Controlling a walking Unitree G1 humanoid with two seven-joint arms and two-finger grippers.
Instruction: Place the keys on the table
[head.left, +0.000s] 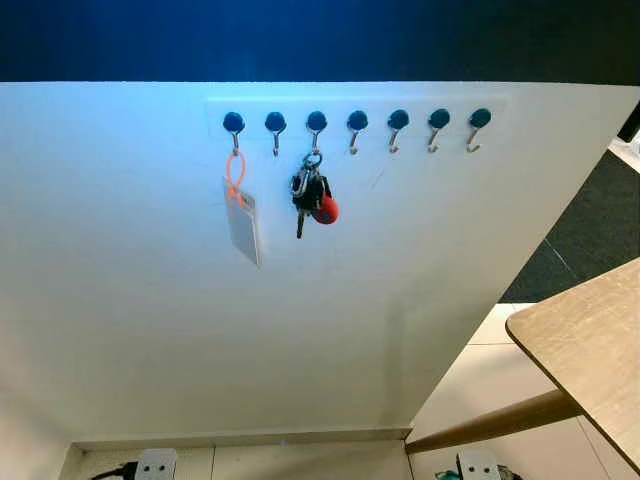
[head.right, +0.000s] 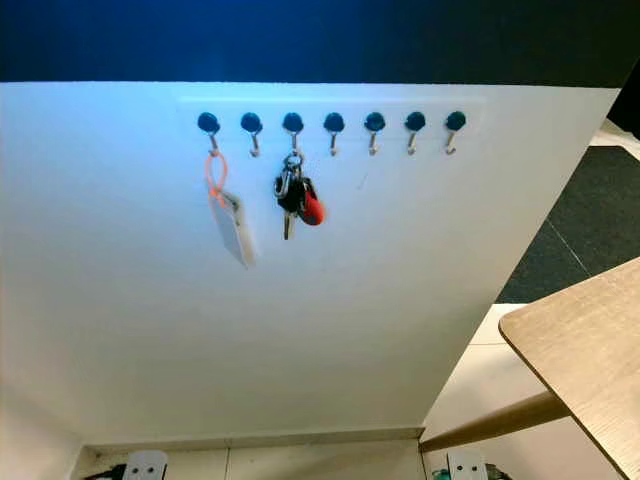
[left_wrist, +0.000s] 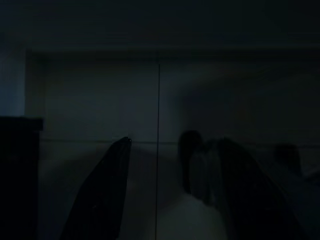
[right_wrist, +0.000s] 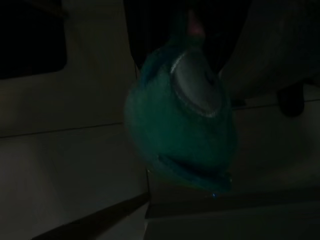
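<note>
Left gripper (left_wrist: 160, 200) is moving, fingers apart; I cannot tell the right's state. Keys (head.left: 311, 193) hang on a hook (head.left: 316, 124), table (head.left: 590, 345) rightward. Lifting carelessly could snag the ring.

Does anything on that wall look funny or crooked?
Nothing much stands out. The keys hang straight from the third hook from the left. The white tag on the first hook's orange loop hangs a bit slanted, but nothing looks broken or spilled. The table corner sits to the right.
</note>
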